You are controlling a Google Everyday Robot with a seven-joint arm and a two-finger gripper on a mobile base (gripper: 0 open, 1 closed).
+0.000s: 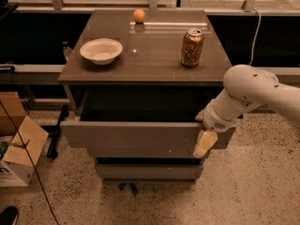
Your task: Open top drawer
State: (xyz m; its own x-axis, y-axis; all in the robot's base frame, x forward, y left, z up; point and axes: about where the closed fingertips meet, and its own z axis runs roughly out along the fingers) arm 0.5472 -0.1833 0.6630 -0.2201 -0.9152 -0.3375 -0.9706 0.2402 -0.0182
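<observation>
The top drawer of the grey cabinet stands pulled out toward me, with its flat grey front forward and its inside dark. My gripper hangs at the right end of that drawer front, in front of it, its pale fingers pointing down. The white arm comes in from the right. A shorter grey drawer front below it is closed.
On the cabinet top stand a white bowl, a soda can and an orange ball. Cardboard boxes stand on the speckled floor at left. A dark cable runs along the left. A ledge runs behind the cabinet.
</observation>
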